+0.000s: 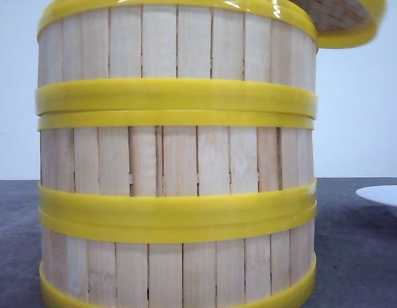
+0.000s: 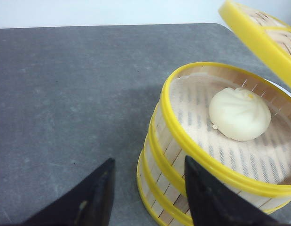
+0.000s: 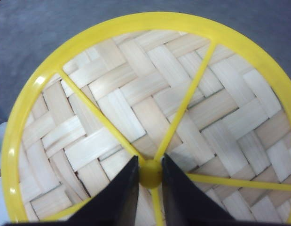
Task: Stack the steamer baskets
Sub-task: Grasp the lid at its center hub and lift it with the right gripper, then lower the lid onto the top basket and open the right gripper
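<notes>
Stack of three round steamer baskets (image 1: 176, 160), with pale vertical bamboo slat walls and thick yellow plastic rims, fills the front view, one basket directly on another, standing on a dark grey counter (image 1: 358, 256). At the upper right, a tilted yellow-rimmed woven bamboo lid (image 1: 342, 22) hangs just above and beside the stack's top rim. The edge of a white plate (image 1: 383, 194) shows on the counter toward its right edge, apart from the stack.

In the left wrist view, the stacked baskets (image 2: 183, 179) are open at the top, and a white steamed bun (image 2: 239, 114) sits on the slatted floor of the uppermost basket. The lid (image 2: 260, 37) is held tilted in the air over the far side of the stack. The left claw (image 2: 147, 195) is spread wide with nothing between its black fingers (image 2: 96, 197); one finger overlaps the stack's wall in this view, though contact cannot be confirmed.

In the right wrist view, the lid (image 3: 150, 117) nearly fills the picture, woven bamboo strips crossed by yellow spokes. The right claw (image 3: 150, 176) is clamped on the lid's round yellow centre knob (image 3: 150, 175).
</notes>
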